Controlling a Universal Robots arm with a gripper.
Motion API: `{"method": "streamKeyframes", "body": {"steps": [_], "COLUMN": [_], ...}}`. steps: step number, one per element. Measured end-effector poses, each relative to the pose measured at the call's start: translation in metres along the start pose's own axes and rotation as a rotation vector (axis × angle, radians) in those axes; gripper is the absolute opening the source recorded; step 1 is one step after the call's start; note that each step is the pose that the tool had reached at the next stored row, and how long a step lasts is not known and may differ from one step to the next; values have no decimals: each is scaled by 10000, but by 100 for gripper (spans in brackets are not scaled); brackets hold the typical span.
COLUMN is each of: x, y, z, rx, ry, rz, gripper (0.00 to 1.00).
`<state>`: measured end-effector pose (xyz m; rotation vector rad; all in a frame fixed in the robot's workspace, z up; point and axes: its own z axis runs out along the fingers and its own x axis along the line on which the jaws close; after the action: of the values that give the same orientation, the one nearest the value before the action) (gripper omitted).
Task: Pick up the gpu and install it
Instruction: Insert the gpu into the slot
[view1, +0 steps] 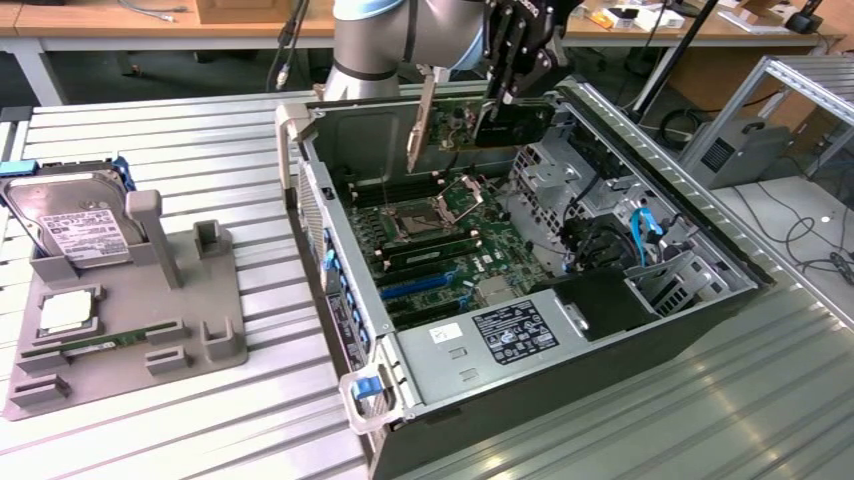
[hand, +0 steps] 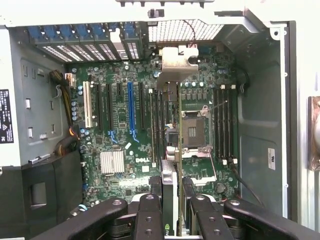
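Observation:
My gripper (view1: 514, 85) is shut on the gpu (view1: 497, 125), a green card with a black cooler and a silver end bracket (view1: 423, 115). It hangs edge-down above the far part of the open computer case (view1: 340, 300), over the motherboard (view1: 454, 245). In the wrist view the gpu (hand: 170, 185) runs edge-on between my black fingers (hand: 149, 215), and its bracket (hand: 177, 62) points at the rear slot openings. The card is above the board and clear of the slots. My gripper (hand: 170, 212) clamps the card from both sides.
A blue expansion slot (hand: 131, 107) and black slots lie beside the card's line, with the CPU socket (hand: 192, 127) on the other side. The grey fixture (view1: 127, 330) at the exterior view's left holds a hard drive (view1: 74, 225), a processor (view1: 64, 312) and a memory stick (view1: 107, 340).

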<state>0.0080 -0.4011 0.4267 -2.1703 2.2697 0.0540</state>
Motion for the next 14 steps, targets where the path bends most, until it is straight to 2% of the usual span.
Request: {"method": "streamKeyframes", "body": {"steps": [5,14], "x": [2,16], "y": [4,68], "z": [31,129], "rx": [0,0], "ry": [0,0], "rz": [-5,-5], "gripper": [27,27]}}
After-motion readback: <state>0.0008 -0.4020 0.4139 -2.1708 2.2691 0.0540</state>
